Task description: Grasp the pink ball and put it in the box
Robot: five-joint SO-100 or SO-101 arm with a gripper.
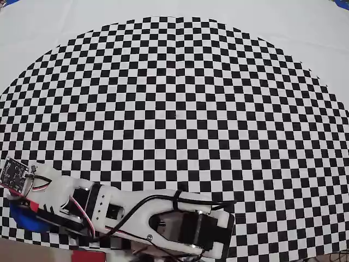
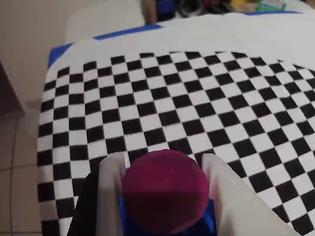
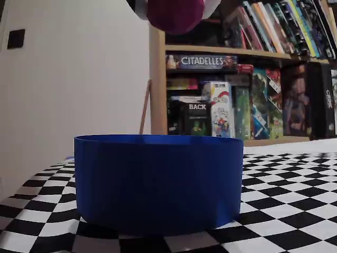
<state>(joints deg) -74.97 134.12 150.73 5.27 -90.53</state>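
We see the small, smooth magenta-pink ball [image 2: 165,189] clamped between the two pale plastic fingers [image 2: 110,196] of the gripper [image 2: 165,194] in the wrist view, one finger pressing at its nine o'clock side and the other at its three o'clock side. The fingers are closed on it, and it hangs clear of the black-and-white checkered cloth [image 2: 197,108].

Beneath the ball, at six o'clock in that view, a strip of bright blue shows: we take it for the round, shallow blue plastic box [image 3: 158,182]. The fixed view bears this out, with the ball [image 3: 175,15] at twelve o'clock, high above the box's open top and a little toward its one o'clock side. We judge that the ball is held there so that it falls inside the rim when released; the carry looks nearly done, and only the letting go remains.

In the overhead view the white and black arm [image 1: 136,213] lies along the six o'clock edge, and its end covers most of the box [image 1: 24,218], which peeks out at eight o'clock. The ball is hidden there.

The ball looks matte and evenly coloured, with faint scuffs, and round enough to roll or bounce if dropped from high up.
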